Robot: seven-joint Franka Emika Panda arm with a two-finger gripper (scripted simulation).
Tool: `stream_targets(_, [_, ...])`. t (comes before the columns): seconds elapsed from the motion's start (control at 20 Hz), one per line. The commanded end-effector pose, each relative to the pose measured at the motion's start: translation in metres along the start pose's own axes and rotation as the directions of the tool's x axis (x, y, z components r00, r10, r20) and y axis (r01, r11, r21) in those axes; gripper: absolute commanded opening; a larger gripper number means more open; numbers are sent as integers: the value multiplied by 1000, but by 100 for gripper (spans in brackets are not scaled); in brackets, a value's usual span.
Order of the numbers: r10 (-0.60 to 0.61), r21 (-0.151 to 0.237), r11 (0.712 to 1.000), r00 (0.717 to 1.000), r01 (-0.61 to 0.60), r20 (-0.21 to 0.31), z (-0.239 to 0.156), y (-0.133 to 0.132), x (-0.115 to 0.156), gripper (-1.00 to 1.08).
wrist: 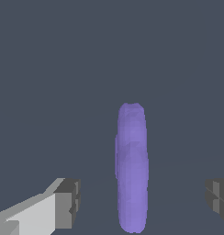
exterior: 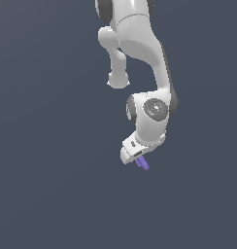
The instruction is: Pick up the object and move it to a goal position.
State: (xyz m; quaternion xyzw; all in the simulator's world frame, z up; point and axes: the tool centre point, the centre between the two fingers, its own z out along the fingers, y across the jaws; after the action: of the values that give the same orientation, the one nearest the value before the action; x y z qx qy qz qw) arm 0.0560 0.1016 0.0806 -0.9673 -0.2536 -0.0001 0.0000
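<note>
The object (wrist: 131,167) is a small purple rounded bar with a shorter lobe along one side. In the wrist view it lies lengthwise between my two fingers, closer to the left pad (wrist: 71,202) than to the right pad (wrist: 218,198), with a gap on each side. My gripper (wrist: 143,202) is open and the jaws stand wide apart around the piece without touching it. In the exterior view the purple piece (exterior: 143,164) shows just under the white hand of the gripper (exterior: 136,157), near the middle of the picture.
The white arm (exterior: 140,53) comes down from the top of the exterior view above the piece. A plain dark grey-blue surface (exterior: 52,185) fills the rest of both views. No goal marker shows.
</note>
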Motion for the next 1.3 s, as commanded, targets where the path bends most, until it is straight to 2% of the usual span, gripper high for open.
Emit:
stream_targets(0.0, [0, 0, 1000, 1000, 0, 1, 7, 0, 0, 100])
stream_targets(0.35, [-5, 0, 1000, 1000, 5, 0, 41, -1, -1, 100])
stream_targets(0.65, [-6, 0, 1000, 1000, 6, 0, 48, -1, 1, 100])
stream_targets(0.7, [-6, 0, 1000, 1000, 6, 0, 48, -1, 1, -100])
stream_targets(1.25, [-6, 0, 1000, 1000, 6, 0, 48, 0, 1, -100])
